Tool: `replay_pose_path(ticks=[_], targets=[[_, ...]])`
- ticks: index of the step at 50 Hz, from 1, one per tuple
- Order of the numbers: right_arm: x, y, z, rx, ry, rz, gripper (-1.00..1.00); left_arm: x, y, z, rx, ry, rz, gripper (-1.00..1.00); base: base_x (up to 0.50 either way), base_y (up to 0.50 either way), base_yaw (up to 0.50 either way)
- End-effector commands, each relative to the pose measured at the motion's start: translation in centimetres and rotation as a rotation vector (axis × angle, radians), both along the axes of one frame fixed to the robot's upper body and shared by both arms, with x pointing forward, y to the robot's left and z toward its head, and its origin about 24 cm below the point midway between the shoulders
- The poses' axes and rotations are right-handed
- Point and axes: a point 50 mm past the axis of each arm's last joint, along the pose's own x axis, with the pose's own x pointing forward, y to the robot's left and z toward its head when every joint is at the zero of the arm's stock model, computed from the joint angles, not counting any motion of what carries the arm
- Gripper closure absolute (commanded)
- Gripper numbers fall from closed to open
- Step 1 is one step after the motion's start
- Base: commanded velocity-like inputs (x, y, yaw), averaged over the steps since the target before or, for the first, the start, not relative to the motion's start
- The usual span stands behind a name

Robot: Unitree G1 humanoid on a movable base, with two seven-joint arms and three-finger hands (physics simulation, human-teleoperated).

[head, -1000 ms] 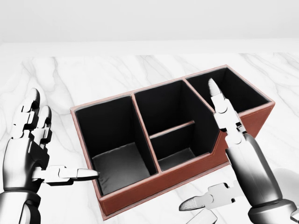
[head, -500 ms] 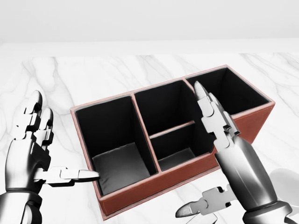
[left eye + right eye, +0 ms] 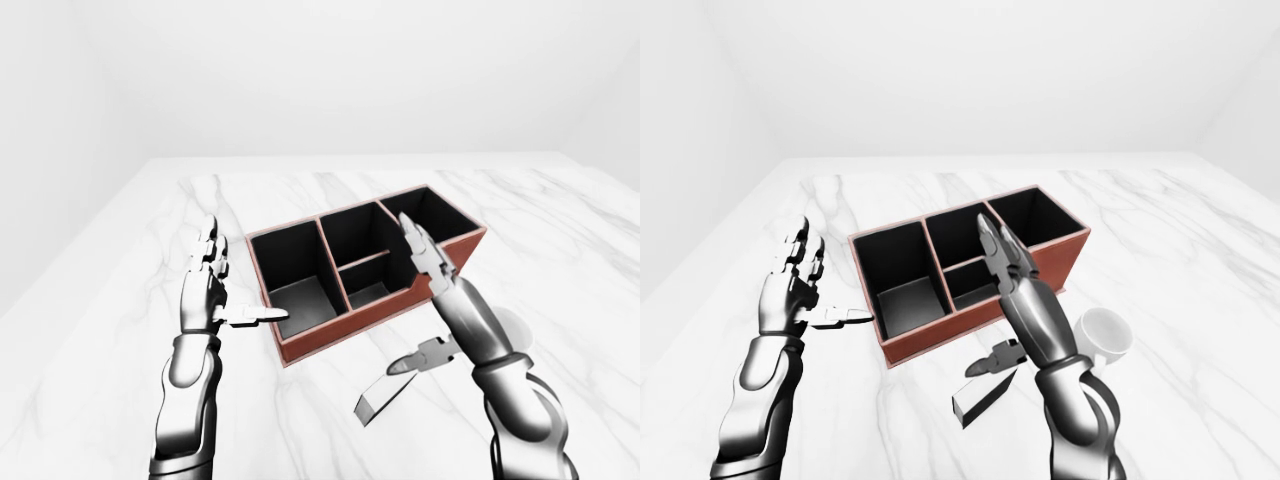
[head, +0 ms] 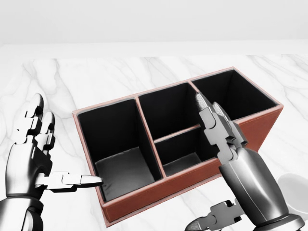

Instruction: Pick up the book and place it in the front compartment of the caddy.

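- White marble with grey lines makes up the worktop (image 3: pixel 120 300) in the left-eye view, and a red-brown caddy (image 3: pixel 340 335) with black insides stands on it.
- The caddy has a big box at its left, two small boxes in the middle and one box at its right.
- The left robot hand (image 3: pixel 215 290) stands just left of the caddy, fingers spread up and thumb pointing at the caddy wall. It holds nothing.
- The right robot hand (image 3: pixel 435 300) is not spread, its long fingers close together over the caddy's lower right edge. It holds nothing.
- A book (image 3: pixel 378 398) lies on the worktop below the caddy, close under the right thumb. I cannot tell if the thumb touches it.

- Black boxes fill the middle of the head view, and the caddy's lower wall (image 4: pixel 159 190) runs across the bottom.
- The left thumb tip (image 4: pixel 91 180) is right at the caddy's left corner.
- The book does not show here.

- Shiny grey arms reach up from the bottom of the right-eye view.
- A white cup (image 3: pixel 1102 335) sits on the worktop to the right of the right arm, near the caddy's right end.
- The book lies tilted below the caddy, outside every box.
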Motion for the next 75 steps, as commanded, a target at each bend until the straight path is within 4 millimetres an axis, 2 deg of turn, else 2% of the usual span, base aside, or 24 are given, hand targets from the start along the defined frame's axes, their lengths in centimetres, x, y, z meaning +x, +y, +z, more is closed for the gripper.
replay_pose_path(ticks=[1, 38, 75], targets=[[-0.4, -0.1, 0.0, -0.023, 0.013, -0.004, -1.00, 0.1, 0.0, -0.2, 0.000, 0.007, 0.001, -1.00, 0.00, 0.00, 0.00], [-1.8, 0.5, 0.0, -0.069, 0.039, 0.018, -1.00, 0.1, 0.0, -0.3, 0.002, 0.013, 0.000, -1.00, 0.00, 0.00, 0.00], [-1.9, 0.3, -1.9, -0.099, 0.128, -0.011, -1.00, 0.1, 0.0, -0.2, 0.002, 0.011, 0.001, -1.00, 0.00, 0.00, 0.00]])
